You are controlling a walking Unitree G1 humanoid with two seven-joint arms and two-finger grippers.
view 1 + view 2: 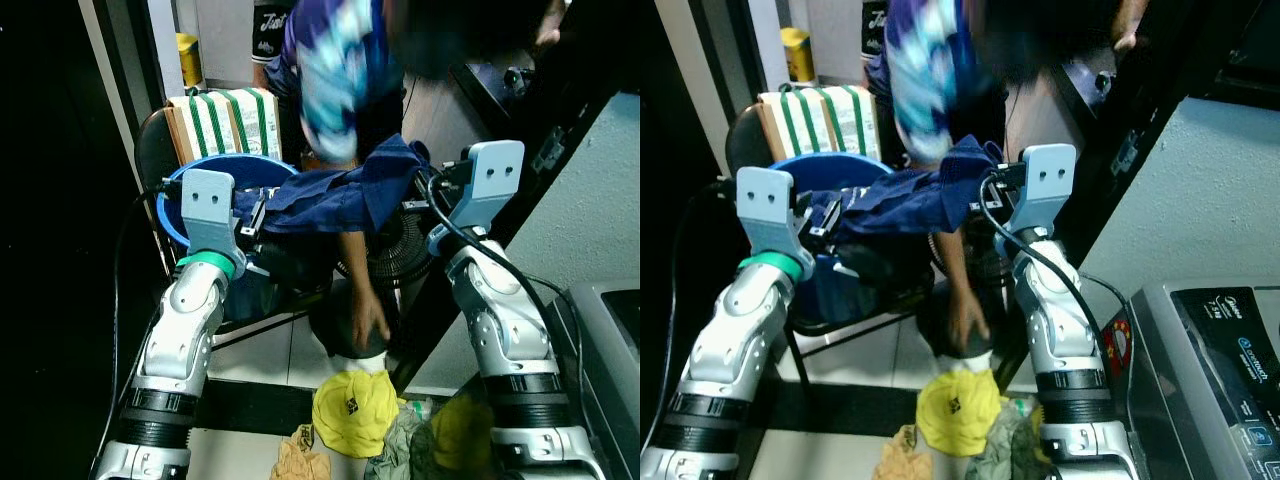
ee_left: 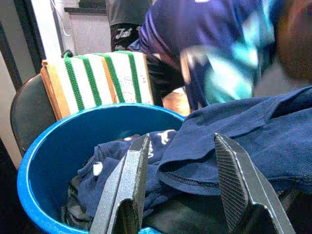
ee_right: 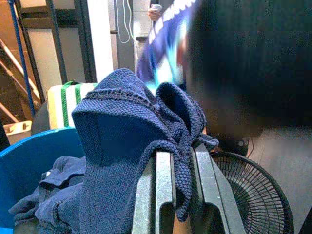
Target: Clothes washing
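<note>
One navy shirt (image 1: 345,195) clamped in right gripper (image 3: 178,192), left gripper (image 2: 180,190) wide beneath it.

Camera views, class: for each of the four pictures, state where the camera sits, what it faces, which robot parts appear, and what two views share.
Left eye view: on the head, looking down at the round blue plastic tub; both silver arms show.
Right eye view: same head, same scene, plus the grey washing machine.
Left wrist view: on the left wrist, looking along the open left gripper into the tub.
Right wrist view: on the right wrist; the right gripper pinches the dark blue knitted garment.
Shared: both wrist views show the garment and tub.
</note>
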